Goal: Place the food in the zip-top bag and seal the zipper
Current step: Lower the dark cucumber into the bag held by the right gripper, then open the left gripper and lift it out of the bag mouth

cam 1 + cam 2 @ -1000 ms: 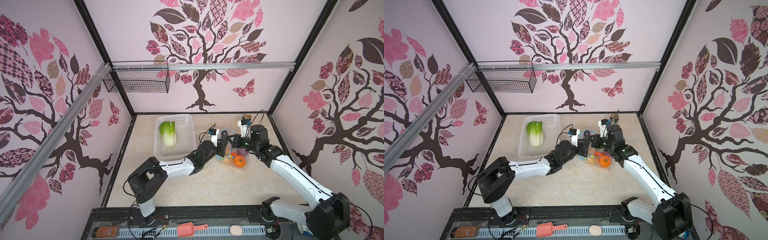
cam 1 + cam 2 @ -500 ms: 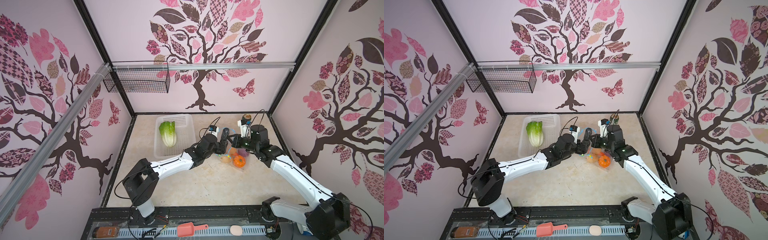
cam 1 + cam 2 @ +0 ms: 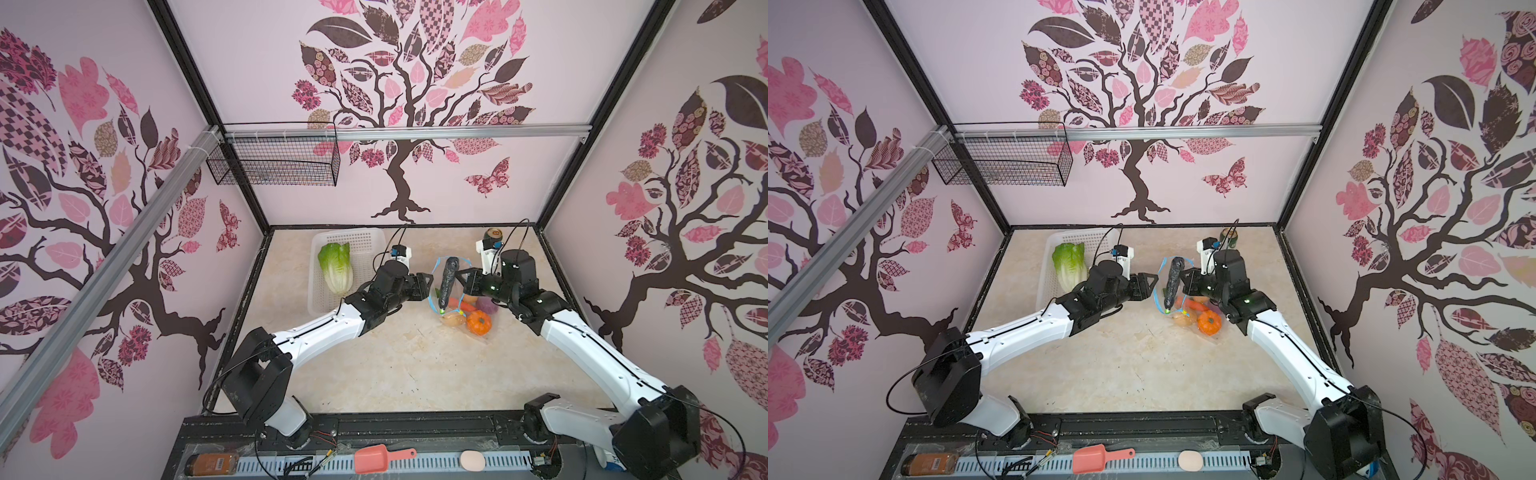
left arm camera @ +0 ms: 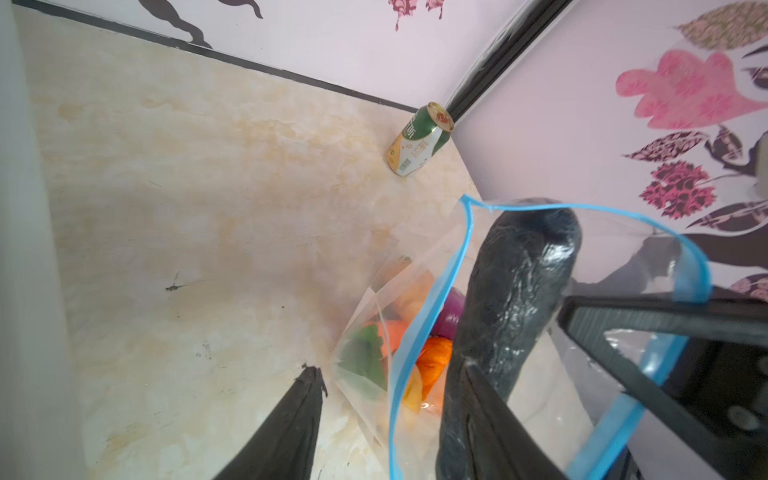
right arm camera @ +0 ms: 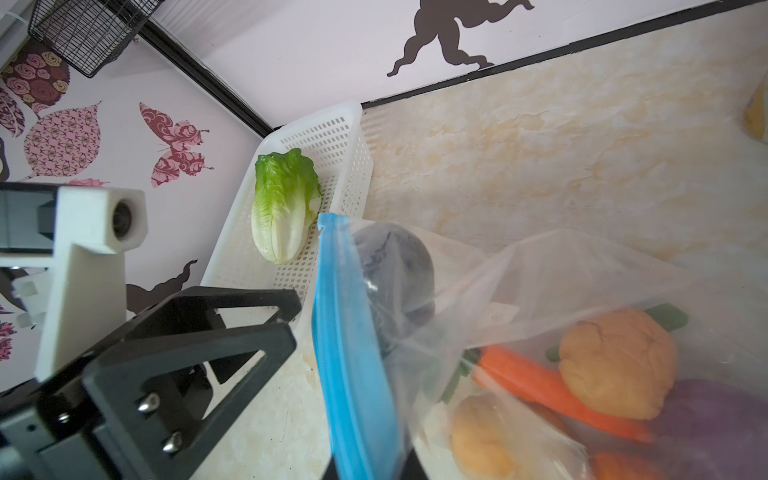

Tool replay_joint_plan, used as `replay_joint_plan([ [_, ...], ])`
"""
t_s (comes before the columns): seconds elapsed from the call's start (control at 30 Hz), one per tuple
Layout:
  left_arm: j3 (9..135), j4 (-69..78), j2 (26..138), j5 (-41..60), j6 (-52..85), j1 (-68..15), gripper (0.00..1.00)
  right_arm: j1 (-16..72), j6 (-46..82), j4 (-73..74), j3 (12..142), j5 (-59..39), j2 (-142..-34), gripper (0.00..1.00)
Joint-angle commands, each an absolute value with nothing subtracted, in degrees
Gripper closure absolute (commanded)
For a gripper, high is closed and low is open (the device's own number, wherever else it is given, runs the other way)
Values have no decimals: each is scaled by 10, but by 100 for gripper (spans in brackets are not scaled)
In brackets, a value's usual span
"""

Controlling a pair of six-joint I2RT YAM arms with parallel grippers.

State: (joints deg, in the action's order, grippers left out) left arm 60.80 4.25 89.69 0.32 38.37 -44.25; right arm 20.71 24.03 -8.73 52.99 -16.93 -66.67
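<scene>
One eggplant (image 3: pixel 448 282) in zip-top bag (image 3: pixel 465 300) mouth, between both arms' jaws.

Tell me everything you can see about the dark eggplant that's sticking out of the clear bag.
The dark, nearly black toy eggplant is long, glossy and wrinkled, like moulded plastic. It stands tilted in the open mouth of the clear plastic zip-top bag, rounded end above the light-blue zip strip, lower end down beside the other toy vegetables. Nothing grips it.

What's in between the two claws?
The dark eggplant, poking out of the open bag, sits between the left claw and the right claw. Both top views show it.
</scene>
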Motion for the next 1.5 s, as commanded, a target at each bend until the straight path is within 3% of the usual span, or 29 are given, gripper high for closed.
replay_joint_plan([
  [0.0,605,57,928,43,393,-442,53,208,231,-79,539,-171,-645,100],
  [0.2,627,71,965,102,406,-441,72,208,228,-81,538,-166,-645,100],
  [0.27,634,68,963,111,405,-441,83,208,226,-83,539,-166,-645,100],
  [0.33,643,52,953,111,395,-440,100,208,224,-86,540,-165,-644,100],
  [0.8,838,-237,919,60,302,-432,100,208,201,-195,610,-161,-647,100],
  [1.3,917,-370,939,-9,244,-431,100,208,176,-269,656,-19,-630,100],
  [1.47,934,-365,922,17,243,-431,100,208,183,-250,673,-93,-634,100],
])
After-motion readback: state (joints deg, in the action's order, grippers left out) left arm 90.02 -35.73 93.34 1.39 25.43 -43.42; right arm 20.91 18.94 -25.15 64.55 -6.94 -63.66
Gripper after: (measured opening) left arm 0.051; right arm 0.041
